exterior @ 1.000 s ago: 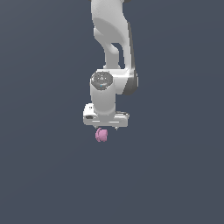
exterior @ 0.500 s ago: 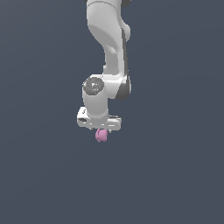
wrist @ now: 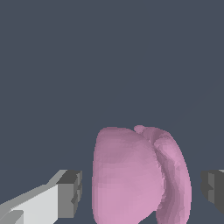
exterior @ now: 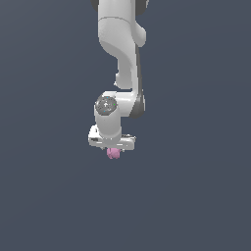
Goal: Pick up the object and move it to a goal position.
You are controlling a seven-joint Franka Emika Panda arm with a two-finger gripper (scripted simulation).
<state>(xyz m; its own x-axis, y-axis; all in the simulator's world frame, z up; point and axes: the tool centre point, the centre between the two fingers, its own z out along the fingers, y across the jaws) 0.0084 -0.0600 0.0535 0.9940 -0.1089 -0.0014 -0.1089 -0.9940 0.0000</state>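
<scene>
Pink blob (wrist: 140,175) between the fingers (wrist: 70,193) of the gripper (exterior: 113,147), directly under the arm (exterior: 120,54). In the wrist view the jaws stand spread, each pad clear of the blob. Probably light and rigid; its rounded, lumpy surface may slip, so grip across the broad middle, not on a bulge.

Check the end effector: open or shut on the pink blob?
Open. In the wrist view, gaps separate both fingertips from the pink blob between them.
</scene>
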